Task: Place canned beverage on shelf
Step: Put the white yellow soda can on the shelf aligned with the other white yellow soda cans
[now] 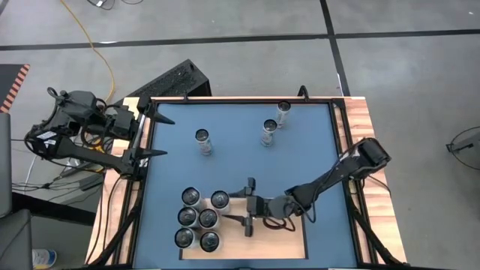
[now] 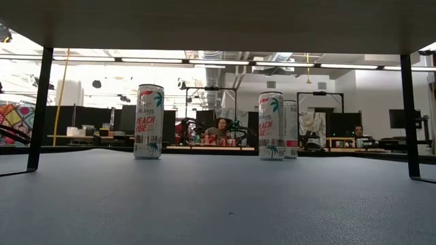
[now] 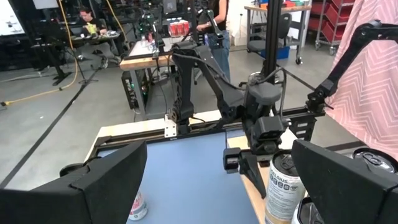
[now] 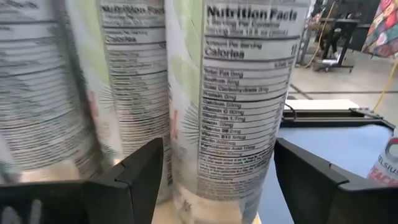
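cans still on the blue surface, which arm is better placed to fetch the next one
Left, probably. The left gripper waits open at the blue surface's edge, close to the nearest loose can. The right gripper is over the shelf, open just beside the cluster of cans there.

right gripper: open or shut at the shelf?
Open. The right gripper has its fingers spread clear of the nearest can, which stands upright on the shelf.
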{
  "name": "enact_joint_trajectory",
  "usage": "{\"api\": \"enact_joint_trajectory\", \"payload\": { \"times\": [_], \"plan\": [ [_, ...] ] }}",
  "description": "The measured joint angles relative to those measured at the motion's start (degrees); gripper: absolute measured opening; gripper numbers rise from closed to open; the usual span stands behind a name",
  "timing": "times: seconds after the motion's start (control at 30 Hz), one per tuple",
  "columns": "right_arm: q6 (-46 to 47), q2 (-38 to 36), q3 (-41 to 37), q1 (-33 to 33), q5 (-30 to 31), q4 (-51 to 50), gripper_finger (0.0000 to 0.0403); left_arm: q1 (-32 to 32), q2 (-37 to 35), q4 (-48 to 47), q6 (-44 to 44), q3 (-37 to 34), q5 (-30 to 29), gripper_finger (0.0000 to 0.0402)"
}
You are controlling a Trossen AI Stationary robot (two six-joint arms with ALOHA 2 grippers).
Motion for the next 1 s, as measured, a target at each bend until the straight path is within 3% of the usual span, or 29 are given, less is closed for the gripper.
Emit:
{"api": "enact_joint_trajectory", "payload": {
  "times": [0.2, 0.47, 0.6, 0.83, 1.0],
  "plan": [
    [4.4, -3.1, 0.0, 1.4, 0.1, -9.7, 0.0282, 0.0, 0.1, 0.0, 0.0, 0.0, 0.0, 0.0387],
    [6.3, -3.2, 0.0, 2.4, 5.0, -12.5, 0.0265, 0.0, 0.1, 0.0, 0.0, 0.0, 0.3, 0.0387],
    [6.3, -3.2, 0.0, 2.4, 6.6, -14.3, 0.0216, 0.0, 0.1, 0.0, -0.1, 0.0, 0.3, 0.0387],
    [6.3, -3.2, 0.0, 2.3, 6.1, -14.6, 0.0098, 0.0, 0.1, 0.0, -0.2, 0.0, 0.3, 0.0387],
    [6.3, -3.2, 0.0, 1.9, 5.8, -14.6, 0.0051, 0.0, 0.4, 0.0, -0.2, 0.0, 0.3, 0.0387]
  ]
}}
